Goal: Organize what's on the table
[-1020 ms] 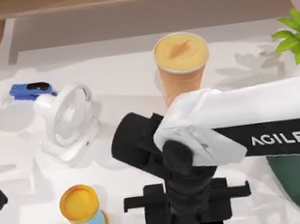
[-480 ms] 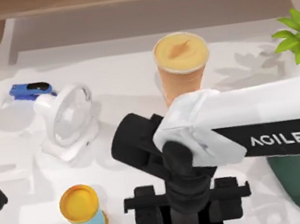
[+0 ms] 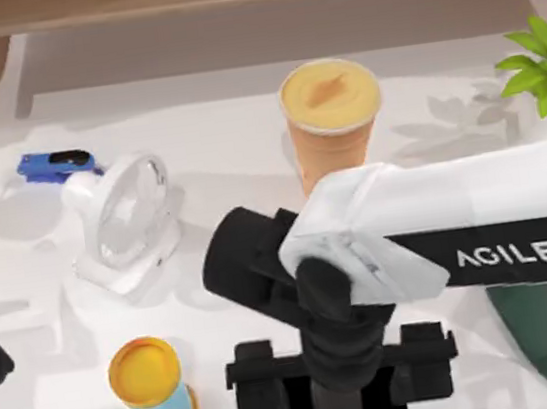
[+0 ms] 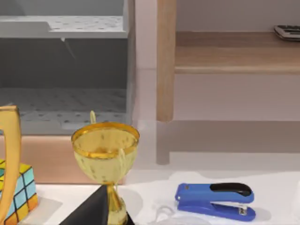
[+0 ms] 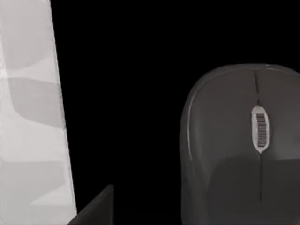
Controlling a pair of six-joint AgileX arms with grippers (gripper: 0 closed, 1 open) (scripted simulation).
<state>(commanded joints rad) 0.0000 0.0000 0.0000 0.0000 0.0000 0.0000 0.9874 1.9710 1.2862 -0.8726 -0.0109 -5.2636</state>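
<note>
1. The right arm reaches in from the table's right side, its white link lying low across the near middle, wrist bent down at the near edge.
2. The right gripper hangs there with its two black fingers spread wide apart, closed on nothing.
3. Its wrist camera looks down on a dark grey mouse lying on a black surface; the mouse is cut off at the frame's edge.
4. The left arm sits parked at the far left edge; I cannot tell how its claw stands.
5. The white table spreads beneath everything, carrying a white fan, an orange cup and a blue stapler.
</note>
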